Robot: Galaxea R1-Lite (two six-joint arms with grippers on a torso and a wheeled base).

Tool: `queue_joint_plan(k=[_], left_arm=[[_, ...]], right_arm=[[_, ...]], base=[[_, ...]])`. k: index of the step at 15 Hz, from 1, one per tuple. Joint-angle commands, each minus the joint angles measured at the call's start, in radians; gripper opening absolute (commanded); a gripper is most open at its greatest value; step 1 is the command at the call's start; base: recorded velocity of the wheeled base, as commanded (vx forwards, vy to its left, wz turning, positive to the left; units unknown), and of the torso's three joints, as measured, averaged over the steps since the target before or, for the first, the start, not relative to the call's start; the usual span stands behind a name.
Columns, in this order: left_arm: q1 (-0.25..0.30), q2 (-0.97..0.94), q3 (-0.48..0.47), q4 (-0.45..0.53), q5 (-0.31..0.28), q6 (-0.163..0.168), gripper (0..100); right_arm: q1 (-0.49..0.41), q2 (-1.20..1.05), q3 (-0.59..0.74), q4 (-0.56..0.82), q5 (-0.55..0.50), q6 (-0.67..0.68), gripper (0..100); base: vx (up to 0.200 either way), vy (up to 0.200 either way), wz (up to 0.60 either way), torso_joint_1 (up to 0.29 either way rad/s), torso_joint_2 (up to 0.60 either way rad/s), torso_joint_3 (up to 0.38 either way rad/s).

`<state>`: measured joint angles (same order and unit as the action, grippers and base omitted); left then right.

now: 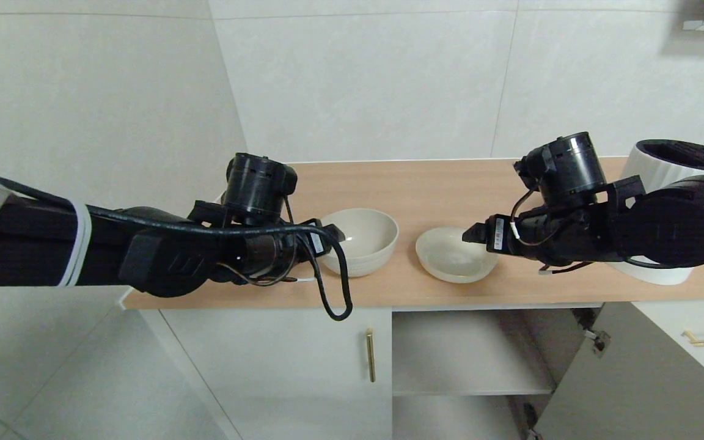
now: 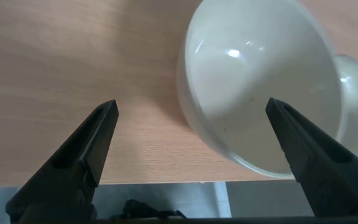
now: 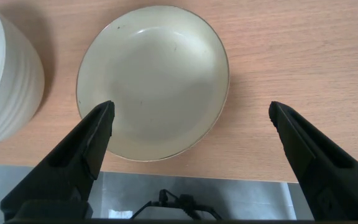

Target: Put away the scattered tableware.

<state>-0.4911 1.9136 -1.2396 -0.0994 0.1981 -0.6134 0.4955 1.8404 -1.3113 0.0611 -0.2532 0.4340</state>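
On the wooden desk [image 1: 450, 183] two round pieces sit side by side, just apart: a deep ribbed bowl [image 1: 361, 239] toward the robot's left and a shallow bowl [image 1: 454, 253] toward its right. Each arm is nearest to its own piece. The left gripper [image 2: 191, 107] hovers at the deep bowl's left rim, spread wide and empty, with the rim lying between its fingers; I cannot tell whether it touches. The right gripper [image 3: 191, 107] hangs over the shallow bowl's right edge, equally wide and holding nothing, with the bowl offset toward one finger. Neither piece has a long axis to align with. The open cabinet shelf [image 1: 468, 366] below looks like the likely destination.
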Motion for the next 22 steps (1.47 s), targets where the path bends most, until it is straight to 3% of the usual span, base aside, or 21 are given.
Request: queue_joint_plan(k=[1,3,4,14,19,22], left_arm=[[0.0,0.025,-0.004,-0.002,0.0,0.0,100],[0.002,0.028,-0.006,-0.002,0.001,-0.002,100],[0.0,0.027,-0.006,-0.002,0.001,-0.002,0],[0.002,0.002,-0.004,0.0,0.004,0.0,0],[0.0,-0.054,0.012,0.001,0.001,0.001,0],[0.0,-0.059,0.017,0.001,0.001,0.003,0]], right_arm=[[0.001,-0.006,0.001,0.0,0.0,0.0,100],[0.0,-0.007,0.001,0.002,0.0,-0.001,100],[0.0,-0.007,0.001,0.002,0.0,-0.001,100],[0.0,0.003,0.001,0.002,-0.005,-0.003,100],[0.0,0.091,-0.009,-0.04,-0.132,-0.009,100],[-0.017,0.123,-0.013,-0.055,-0.144,-0.015,100]], base=[[0.0,0.0,0.0,0.0,0.0,0.0],[0.0,0.0,0.0,0.0,0.0,0.0],[0.0,0.0,0.0,0.0,0.0,0.0],[0.0,0.0,0.0,0.0,0.0,0.0],[0.0,0.0,0.0,0.0,0.0,0.0],[0.0,0.0,0.0,0.0,0.0,0.0]])
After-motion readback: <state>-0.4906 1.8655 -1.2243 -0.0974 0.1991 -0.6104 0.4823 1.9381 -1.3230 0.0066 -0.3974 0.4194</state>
